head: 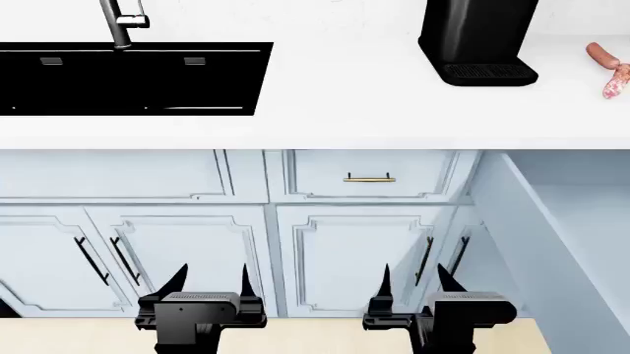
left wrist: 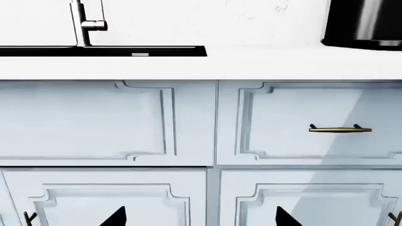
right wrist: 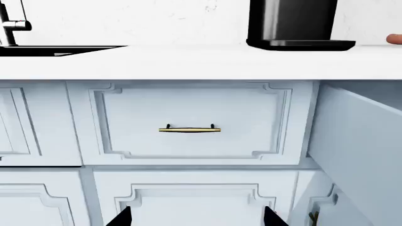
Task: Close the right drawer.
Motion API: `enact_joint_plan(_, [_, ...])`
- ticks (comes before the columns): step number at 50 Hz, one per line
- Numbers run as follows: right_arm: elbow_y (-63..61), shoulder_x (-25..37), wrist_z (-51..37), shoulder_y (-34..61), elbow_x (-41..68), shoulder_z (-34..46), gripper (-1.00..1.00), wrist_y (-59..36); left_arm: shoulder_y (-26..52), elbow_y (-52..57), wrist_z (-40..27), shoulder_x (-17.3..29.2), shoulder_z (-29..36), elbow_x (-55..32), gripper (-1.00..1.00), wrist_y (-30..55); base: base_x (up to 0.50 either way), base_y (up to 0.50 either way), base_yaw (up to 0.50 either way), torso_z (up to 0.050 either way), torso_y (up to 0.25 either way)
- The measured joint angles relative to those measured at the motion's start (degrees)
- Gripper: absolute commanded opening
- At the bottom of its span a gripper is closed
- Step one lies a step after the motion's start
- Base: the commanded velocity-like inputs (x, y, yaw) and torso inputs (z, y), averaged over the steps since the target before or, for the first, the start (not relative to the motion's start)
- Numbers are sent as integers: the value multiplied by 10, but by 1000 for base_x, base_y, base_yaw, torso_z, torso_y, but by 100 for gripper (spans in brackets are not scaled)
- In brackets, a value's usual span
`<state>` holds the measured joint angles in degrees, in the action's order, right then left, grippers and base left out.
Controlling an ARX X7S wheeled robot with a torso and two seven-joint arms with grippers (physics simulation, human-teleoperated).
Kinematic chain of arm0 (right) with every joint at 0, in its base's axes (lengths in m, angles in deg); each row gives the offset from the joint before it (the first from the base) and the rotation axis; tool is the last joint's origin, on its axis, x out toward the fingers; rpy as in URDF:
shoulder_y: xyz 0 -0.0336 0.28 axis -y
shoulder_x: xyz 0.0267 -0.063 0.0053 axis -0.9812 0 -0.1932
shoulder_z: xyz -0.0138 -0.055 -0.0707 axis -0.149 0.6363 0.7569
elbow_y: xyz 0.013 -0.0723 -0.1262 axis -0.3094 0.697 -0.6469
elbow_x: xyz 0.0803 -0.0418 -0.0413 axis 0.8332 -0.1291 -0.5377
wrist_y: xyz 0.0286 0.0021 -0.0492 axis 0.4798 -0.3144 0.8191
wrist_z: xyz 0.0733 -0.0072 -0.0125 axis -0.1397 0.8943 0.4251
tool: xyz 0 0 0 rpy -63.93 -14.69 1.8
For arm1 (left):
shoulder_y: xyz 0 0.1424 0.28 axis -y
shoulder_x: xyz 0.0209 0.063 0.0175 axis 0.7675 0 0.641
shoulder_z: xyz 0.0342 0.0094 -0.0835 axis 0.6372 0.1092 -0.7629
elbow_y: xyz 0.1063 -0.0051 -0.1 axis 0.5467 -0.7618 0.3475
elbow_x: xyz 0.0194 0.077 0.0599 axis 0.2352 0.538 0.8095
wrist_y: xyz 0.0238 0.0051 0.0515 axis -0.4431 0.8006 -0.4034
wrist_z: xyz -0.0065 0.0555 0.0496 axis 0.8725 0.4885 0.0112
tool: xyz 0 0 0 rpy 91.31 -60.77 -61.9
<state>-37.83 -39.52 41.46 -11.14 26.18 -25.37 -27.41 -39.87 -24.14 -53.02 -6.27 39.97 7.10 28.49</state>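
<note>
The right drawer stands pulled far out at the right edge of the head view. Only its light blue-grey side wall and inner hollow show; its front and handle are out of view. My left gripper is open, low in front of the cabinet doors, its fingertips spread wide. My right gripper is also open with nothing between its fingers. It hangs just left of the drawer's side wall and touches nothing.
A closed drawer with a brass bar handle sits left of the open one. Below are cabinet doors with black bar handles. On the white counter are a black sink, a faucet, a black appliance and sausages.
</note>
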Motion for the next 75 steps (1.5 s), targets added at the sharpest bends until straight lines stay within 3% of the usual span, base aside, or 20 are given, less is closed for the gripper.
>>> enact_joint_plan(31, [26, 36, -32, 12, 26, 42, 100, 15, -6, 34, -24, 36, 42, -42, 100, 28, 0, 0, 0, 0, 0])
enact_joint_plan(54, [-74, 60, -53, 11, 16, 76, 100, 5, -13, 165, -46, 63, 55, -70, 100, 86, 0, 0, 0, 0, 0])
enact_joint_plan(66, [154, 72, -15, 206, 32, 74, 100, 103, 16, 250, -59, 76, 61, -82, 100, 149, 0, 0, 0, 0, 0])
enact_joint_plan(75, [199, 82, -5, 266, 33, 79, 100, 113, 40, 320, -70, 84, 61, -97, 100, 199, 0, 0, 0, 0, 0])
